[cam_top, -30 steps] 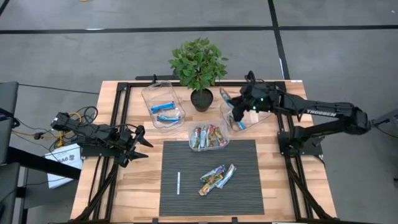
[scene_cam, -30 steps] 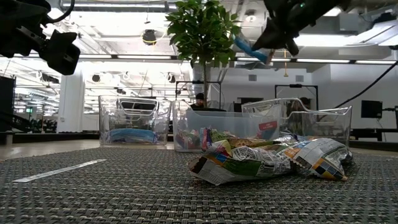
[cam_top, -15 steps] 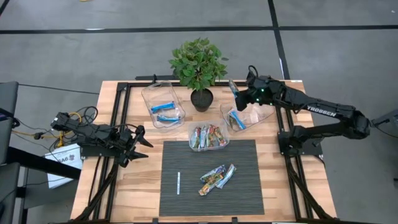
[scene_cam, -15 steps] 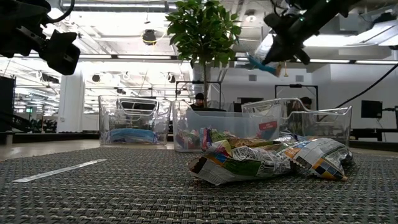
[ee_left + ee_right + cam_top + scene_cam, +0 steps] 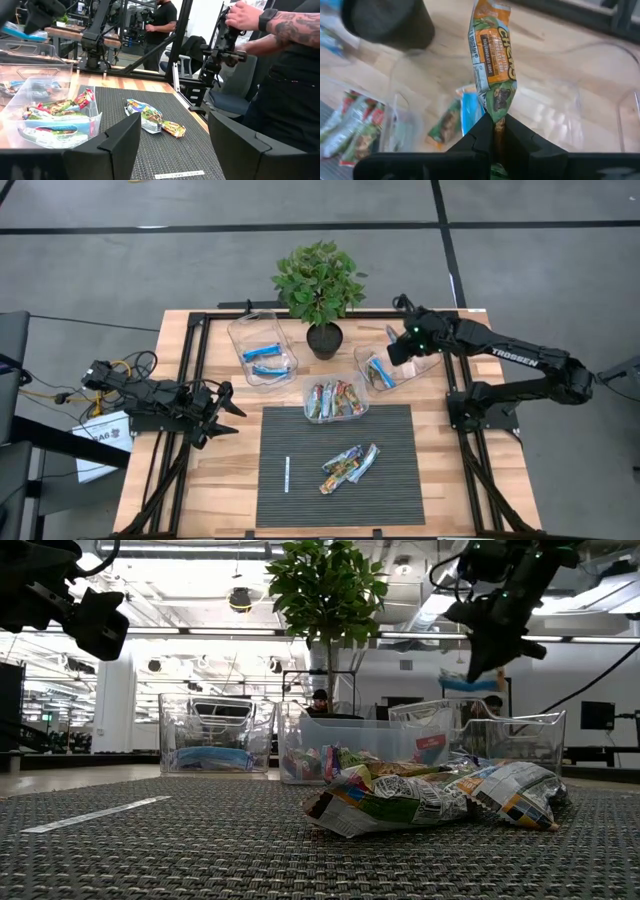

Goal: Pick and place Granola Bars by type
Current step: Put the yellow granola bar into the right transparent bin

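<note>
Right claw (image 5: 495, 131) pinching granola bar (image 5: 492, 65), wrapper print seemingly legible only wrist-side

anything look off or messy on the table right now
Mostly tidy. Two oddities: a thin white stick lies alone on the dark mat, unlike the wrapped bars. A few unsorted bars lie in a loose heap mid-mat. The right gripper holds a bar over the right tub.

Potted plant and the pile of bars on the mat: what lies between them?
In the high view, a clear tub of red-wrapped bars sits between the potted plant and the pile.
</note>
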